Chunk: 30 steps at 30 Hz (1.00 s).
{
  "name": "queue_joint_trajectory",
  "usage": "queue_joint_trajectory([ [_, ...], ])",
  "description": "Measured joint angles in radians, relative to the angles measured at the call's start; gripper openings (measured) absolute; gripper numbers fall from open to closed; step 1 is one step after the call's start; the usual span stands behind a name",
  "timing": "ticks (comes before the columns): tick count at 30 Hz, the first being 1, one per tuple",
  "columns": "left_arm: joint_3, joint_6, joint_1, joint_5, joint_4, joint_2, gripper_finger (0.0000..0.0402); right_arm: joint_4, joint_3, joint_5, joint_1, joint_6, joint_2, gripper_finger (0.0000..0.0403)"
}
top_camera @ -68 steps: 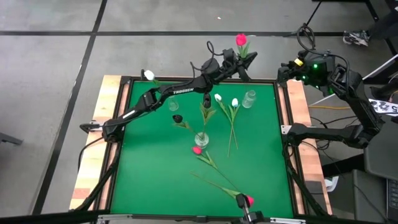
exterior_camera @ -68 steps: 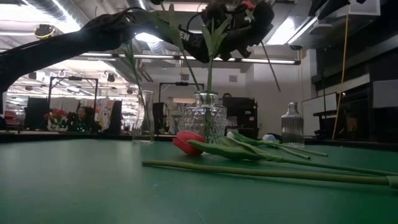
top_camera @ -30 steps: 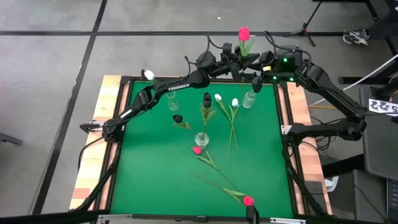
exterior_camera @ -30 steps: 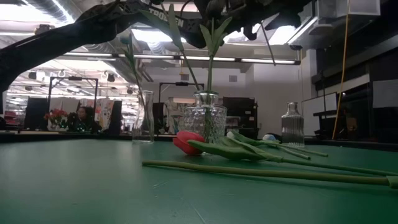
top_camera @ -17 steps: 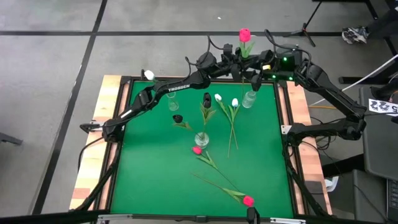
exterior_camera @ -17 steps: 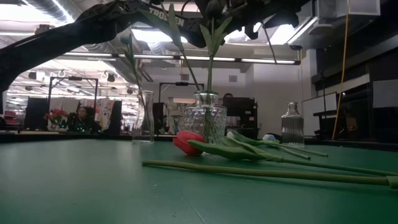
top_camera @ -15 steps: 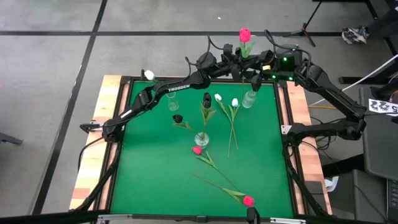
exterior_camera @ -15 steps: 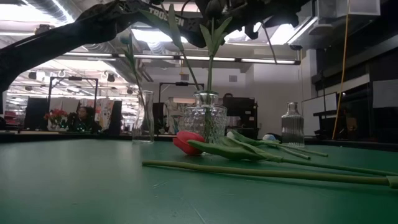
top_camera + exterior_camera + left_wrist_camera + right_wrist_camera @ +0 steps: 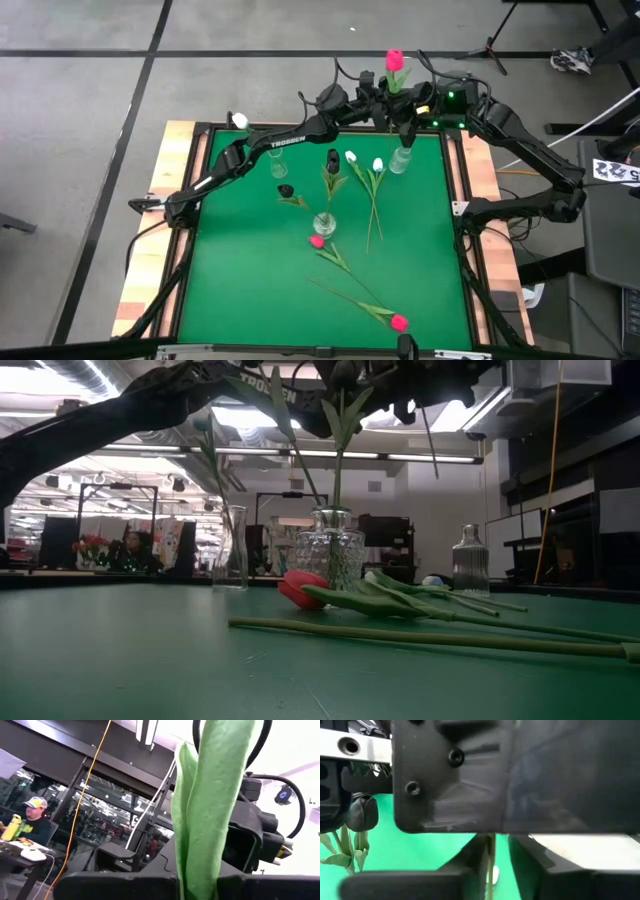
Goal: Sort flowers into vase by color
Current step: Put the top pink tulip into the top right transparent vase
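From above, your left end effector (image 9: 383,92) grips a pink tulip (image 9: 394,61) over the tabletop's (image 9: 250,290) far edge; the right end effector (image 9: 408,110) is narrowed on its stem, likely a handover. In the low view, a glass vase (image 9: 331,558) and loose tulips (image 9: 303,589) lie below. In the right wrist view, the stem (image 9: 490,865) sits between dark fingers (image 9: 470,855).

"TROSSEN" is printed in white along the left arm (image 9: 290,141).
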Motion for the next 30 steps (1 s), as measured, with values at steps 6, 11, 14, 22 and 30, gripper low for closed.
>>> queue_joint_trajectory([
  [6,0.0,0.0,0.001,-0.004,0.0,0.0,0.0,0.003,0.0,0.003,0.001,-0.01,0.0,0.0013],
  [11,0.0,0.045,0.009,0.039,-0.012,0.0,0.0006,0.0,0.0,0.023,0.001,0.005,-0.007,0.0007],
  [14,0.0,0.083,0.016,0.107,-0.024,0.0,0.0031,-0.004,0.0,0.028,0.001,0.006,-0.014,0.0005],
  [22,0.003,0.075,0.046,0.281,-0.019,-0.002,0.0143,-0.004,0.017,0.035,0.001,0.014,-0.019,0.0003],
  [30,0.005,0.013,0.068,0.306,-0.045,-0.006,0.0226,0.002,0.034,0.063,0.0,0.039,-0.02,0.0001],
])
